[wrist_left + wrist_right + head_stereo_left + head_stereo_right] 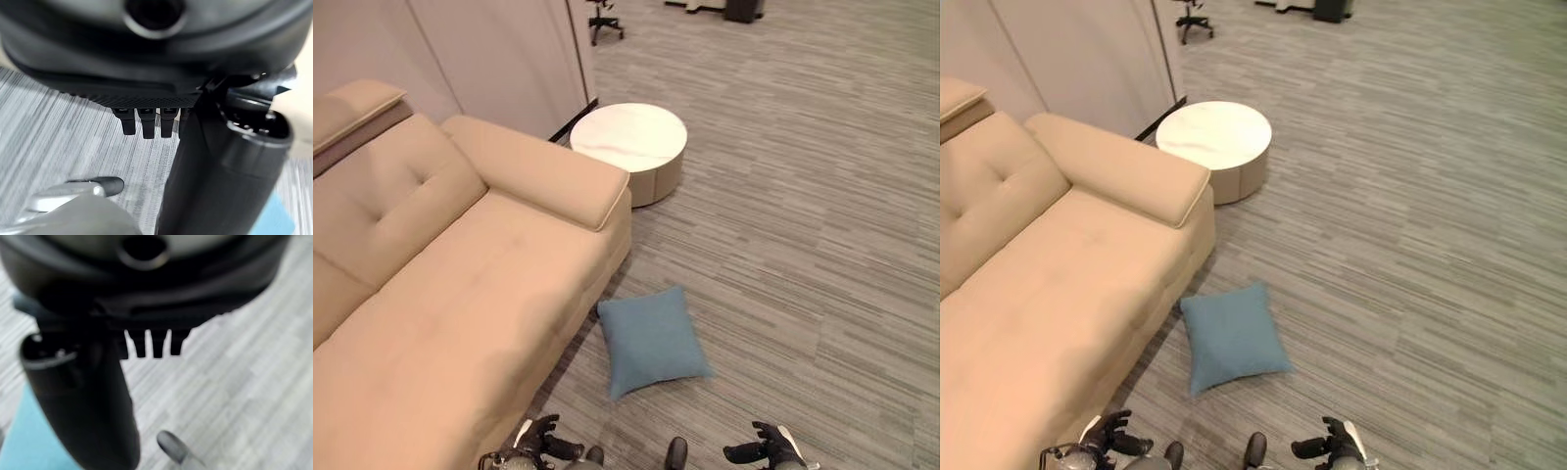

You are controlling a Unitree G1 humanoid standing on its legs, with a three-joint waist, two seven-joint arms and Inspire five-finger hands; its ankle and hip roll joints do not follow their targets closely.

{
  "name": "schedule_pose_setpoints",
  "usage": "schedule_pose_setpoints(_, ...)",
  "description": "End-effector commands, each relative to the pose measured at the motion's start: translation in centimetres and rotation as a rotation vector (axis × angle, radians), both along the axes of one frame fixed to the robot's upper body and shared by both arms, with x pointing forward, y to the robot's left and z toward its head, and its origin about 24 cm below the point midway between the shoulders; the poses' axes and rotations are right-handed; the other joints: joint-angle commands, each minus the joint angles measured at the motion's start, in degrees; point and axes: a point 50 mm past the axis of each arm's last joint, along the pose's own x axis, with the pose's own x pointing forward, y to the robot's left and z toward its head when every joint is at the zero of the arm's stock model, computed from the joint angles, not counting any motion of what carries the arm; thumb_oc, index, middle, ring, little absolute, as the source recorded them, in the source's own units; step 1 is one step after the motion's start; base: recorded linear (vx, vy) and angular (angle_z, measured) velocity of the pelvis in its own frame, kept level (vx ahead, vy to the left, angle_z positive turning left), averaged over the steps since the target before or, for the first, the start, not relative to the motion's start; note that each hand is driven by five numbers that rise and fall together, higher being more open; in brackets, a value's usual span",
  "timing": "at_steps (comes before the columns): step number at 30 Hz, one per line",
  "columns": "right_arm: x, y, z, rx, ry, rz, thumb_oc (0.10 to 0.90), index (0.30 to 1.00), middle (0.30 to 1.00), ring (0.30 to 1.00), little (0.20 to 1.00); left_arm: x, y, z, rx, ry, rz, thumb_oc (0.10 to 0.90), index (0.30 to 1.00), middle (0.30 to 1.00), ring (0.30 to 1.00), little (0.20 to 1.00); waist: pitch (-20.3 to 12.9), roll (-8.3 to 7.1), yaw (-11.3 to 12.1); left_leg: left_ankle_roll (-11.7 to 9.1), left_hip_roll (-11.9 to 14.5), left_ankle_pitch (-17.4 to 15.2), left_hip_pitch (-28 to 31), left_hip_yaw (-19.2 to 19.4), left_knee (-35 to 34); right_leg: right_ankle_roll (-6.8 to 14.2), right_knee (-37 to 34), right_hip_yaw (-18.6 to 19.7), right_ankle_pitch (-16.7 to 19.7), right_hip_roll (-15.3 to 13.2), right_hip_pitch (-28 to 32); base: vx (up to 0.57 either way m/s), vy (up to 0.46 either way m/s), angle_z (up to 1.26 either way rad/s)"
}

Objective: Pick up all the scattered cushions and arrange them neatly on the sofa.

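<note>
A blue square cushion (651, 340) lies flat on the grey carpet, close to the front corner of the beige sofa (450, 304). The sofa's seat is bare. My left hand (543, 443) hangs low at the bottom edge, near the sofa front and short of the cushion. My right hand (766, 450) hangs at the bottom right, also short of the cushion. Both hands are open with relaxed fingers (146, 125) and hold nothing. A blue corner of the cushion (29, 440) shows past the right thumb, and the cushion (279, 220) also shows in the left wrist view.
A round white low table (628, 139) stands beyond the sofa's armrest (543, 171). Pale wall panels (499, 59) run behind the sofa. An office chair (604, 20) stands far back. Open carpet (803, 245) spreads to the right.
</note>
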Motion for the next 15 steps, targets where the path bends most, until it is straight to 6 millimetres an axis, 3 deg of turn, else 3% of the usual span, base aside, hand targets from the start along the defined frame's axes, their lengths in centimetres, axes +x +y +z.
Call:
schedule_pose_setpoints(1, -0.8, -2.2, 0.5, -0.059, -0.015, -0.031, 0.800, 0.900, 0.900, 0.900, 0.900, 0.4, -0.5, 0.1, 0.014, -0.013, -0.065, 0.800, 0.900, 0.900, 0.900, 0.900, 1.5, -0.19, -0.9, 2.7, 1.5, -5.1, 1.1, 8.6, -1.6, 6.7, 5.7, 3.5, -6.9, -2.6, 1.1, 0.10, -0.162, 0.38)
schedule_pose_setpoints(5, -1.3, -2.1, 0.3, -0.055, -0.003, -0.047, 0.800, 0.900, 0.900, 0.900, 0.900, 0.1, -0.6, -0.1, 0.021, 0.006, -0.083, 0.800, 0.900, 0.900, 0.900, 0.900, 0.8, -0.49, -1.3, 3.7, -0.6, -5.0, -0.4, 12.4, -5.1, 6.8, 4.5, 2.5, -7.1, -2.0, 2.2, 0.08, -0.060, 0.49)
schedule_pose_setpoints(7, -1.5, -1.9, 0.2, -0.049, 0.008, -0.045, 0.800, 0.900, 0.900, 0.900, 0.900, -0.4, -0.4, -0.2, 0.023, 0.023, -0.082, 0.800, 0.900, 0.900, 0.900, 0.900, 0.2, -0.20, -0.7, 4.2, -2.3, -3.9, -0.6, 13.8, -8.4, 6.9, 4.3, 2.8, -7.9, -0.4, 3.2, 0.16, -0.017, 0.27)
schedule_pose_setpoints(14, -1.4, -1.0, -0.1, -0.036, 0.016, -0.015, 0.800, 0.900, 0.900, 0.900, 0.900, -0.7, 0.4, -0.2, 0.037, 0.029, -0.051, 0.800, 0.900, 0.900, 0.900, 0.900, -1.1, -1.24, 0.6, 4.9, -3.1, -4.9, 2.3, 12.9, -10.6, 7.4, 5.7, 3.1, -8.8, 0.0, 3.9, 0.14, 0.041, -0.14)
schedule_pose_setpoints(15, -1.3, -0.7, -0.1, -0.032, 0.020, 0.003, 0.800, 0.900, 0.900, 0.900, 0.900, -0.7, 0.9, -0.1, 0.039, 0.023, -0.033, 0.800, 0.900, 0.900, 0.900, 0.900, -1.1, -1.70, 1.6, 5.6, -3.2, -5.7, 2.9, 13.0, -10.7, 8.1, 8.3, 2.9, -9.3, -0.6, 3.5, 0.08, 0.065, -0.07)
